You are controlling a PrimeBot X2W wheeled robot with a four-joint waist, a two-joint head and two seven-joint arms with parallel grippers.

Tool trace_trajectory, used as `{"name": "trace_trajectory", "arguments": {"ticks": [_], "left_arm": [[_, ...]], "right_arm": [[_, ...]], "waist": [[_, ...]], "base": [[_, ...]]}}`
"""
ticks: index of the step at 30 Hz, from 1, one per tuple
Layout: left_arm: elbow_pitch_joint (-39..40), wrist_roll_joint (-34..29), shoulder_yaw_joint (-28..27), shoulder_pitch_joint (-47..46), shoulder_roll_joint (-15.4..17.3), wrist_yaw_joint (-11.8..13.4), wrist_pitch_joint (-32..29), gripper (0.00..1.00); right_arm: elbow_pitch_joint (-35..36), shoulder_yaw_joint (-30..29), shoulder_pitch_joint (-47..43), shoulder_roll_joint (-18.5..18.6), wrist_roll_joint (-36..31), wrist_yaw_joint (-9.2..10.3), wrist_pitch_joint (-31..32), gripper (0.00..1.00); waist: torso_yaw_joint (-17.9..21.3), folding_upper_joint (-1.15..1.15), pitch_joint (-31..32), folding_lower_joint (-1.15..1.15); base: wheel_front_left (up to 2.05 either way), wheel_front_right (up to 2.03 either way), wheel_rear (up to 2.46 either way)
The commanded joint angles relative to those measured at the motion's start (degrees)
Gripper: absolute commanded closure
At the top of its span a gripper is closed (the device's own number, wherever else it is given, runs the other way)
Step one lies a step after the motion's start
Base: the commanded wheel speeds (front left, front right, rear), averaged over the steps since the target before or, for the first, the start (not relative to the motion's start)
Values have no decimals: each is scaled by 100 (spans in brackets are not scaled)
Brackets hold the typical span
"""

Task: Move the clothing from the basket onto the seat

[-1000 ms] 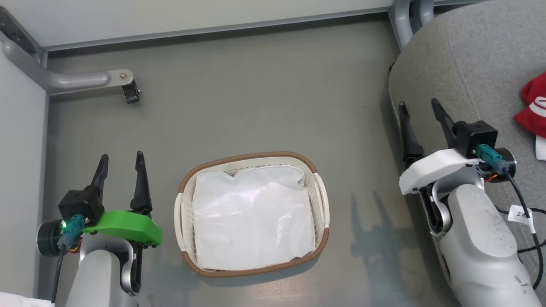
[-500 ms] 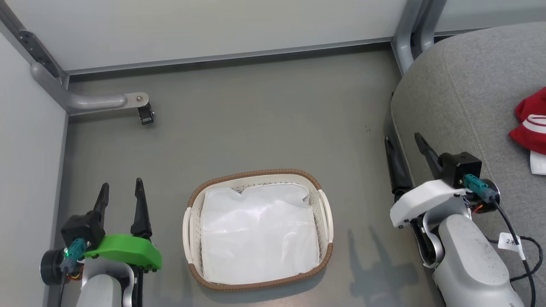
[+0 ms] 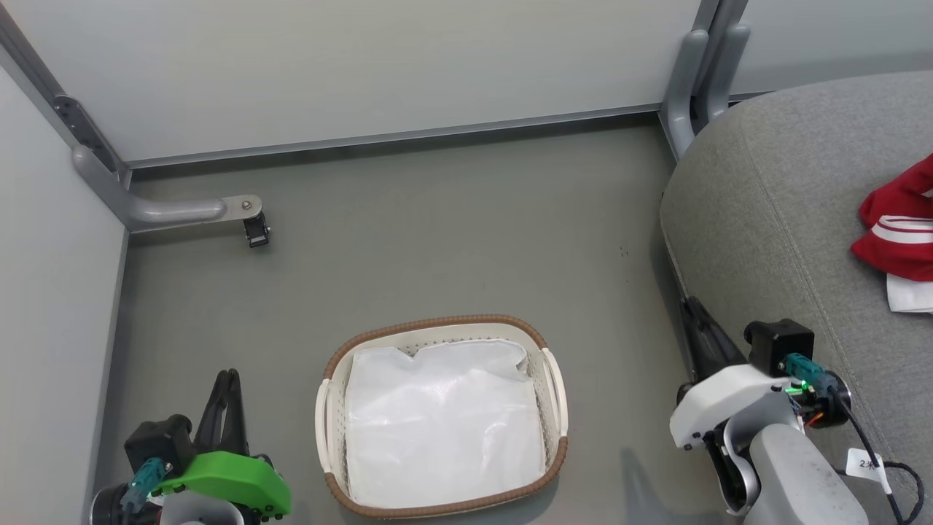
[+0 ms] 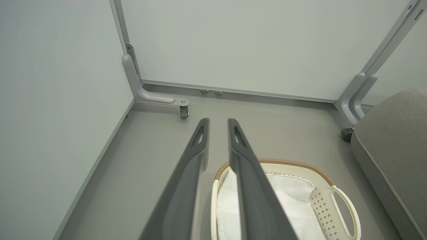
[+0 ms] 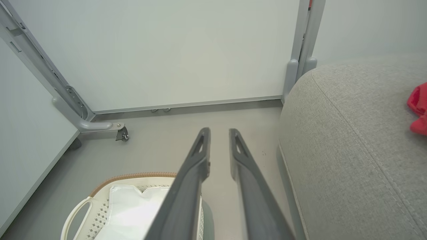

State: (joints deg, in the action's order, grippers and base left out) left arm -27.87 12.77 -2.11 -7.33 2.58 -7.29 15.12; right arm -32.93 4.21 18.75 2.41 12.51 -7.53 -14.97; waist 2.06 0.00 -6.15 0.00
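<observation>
Dark fingers nearly together, empty: L hand point(image 3: 226, 379) beside basket point(image 3: 437, 326), R hand point(image 5: 218, 133) by seat point(image 3: 787, 219).

White perforated basket point(image 3: 552, 379) with a brown woven rim and plain white liner point(image 3: 441, 423). Grey seat point(image 3: 773, 219) right of the right gripper point(image 5: 218, 133), bearing red clothing point(image 3: 896, 230) with white stripes. Dark grey fingers point(image 4: 200, 140). Grey floor point(image 3: 437, 233), pale walls point(image 3: 364, 65).
</observation>
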Motion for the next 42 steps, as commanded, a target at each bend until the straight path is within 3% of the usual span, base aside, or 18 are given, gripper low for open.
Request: {"name": "trace_trajectory", "arguments": {"ticks": [1,19,42], "left_arm": [[-22,65,-10,-6,-2,0,-25,100],[313,1890,-114,23,8,-5,-521,100],[654,3749,-216,52,20,-12,-1022,100]], "right_arm": [[-16,-18,-18,-2,58,0,27,100],[439,-262,-305,12,1893,1,516,100],[899,-511,-598,27,3761,3,1014,100]], "waist": [[-1,0,3,0],[-30,0,88,0],[-67,0,196,0]], "base": [[0,0,0],[0,0,0],[0,0,0]]}}
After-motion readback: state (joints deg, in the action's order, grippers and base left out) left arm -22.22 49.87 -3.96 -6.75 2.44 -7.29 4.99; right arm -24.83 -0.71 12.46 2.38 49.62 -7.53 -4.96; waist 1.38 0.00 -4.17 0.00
